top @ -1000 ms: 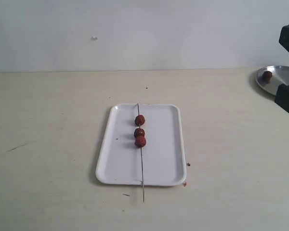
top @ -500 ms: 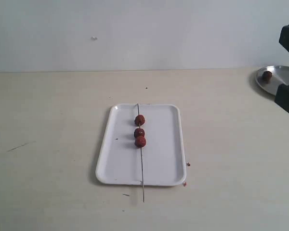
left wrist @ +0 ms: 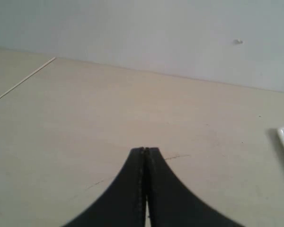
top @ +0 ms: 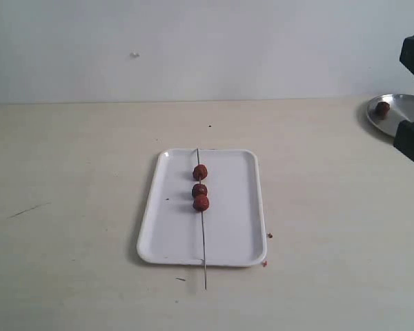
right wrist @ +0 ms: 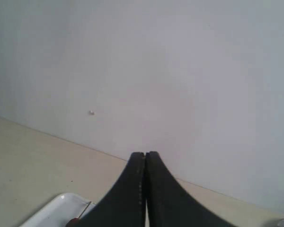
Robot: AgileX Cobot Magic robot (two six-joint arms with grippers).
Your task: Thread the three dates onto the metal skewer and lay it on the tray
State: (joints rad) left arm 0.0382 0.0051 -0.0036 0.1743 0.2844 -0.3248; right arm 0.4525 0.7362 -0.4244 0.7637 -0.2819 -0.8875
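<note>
Overhead, a pale beige tabletop runs back to a plain off-white wall that bears one small speck. A thin dark scuff marks the surface, and a few red crumbs lie just beside the tray.

The left pincer is pressed together with nothing between its black fingers, and it hangs over bare tabletop. The right pincer is likewise pressed together and empty, pointing at the wall. The white rectangular tray, with rounded corners and a shallow rim, lies well apart from both pincers, towards the left of the right arm.

The metal skewer, a thin grey rod, lies lengthwise down the tray's middle, and its near tip passes over the rim onto the tabletop. The three dates, wrinkled and dark red, sit threaded on its far half. Two touch; the farthest stands slightly apart.

Near the right arm, a round metal plate holds a fourth dark-red fruit.
</note>
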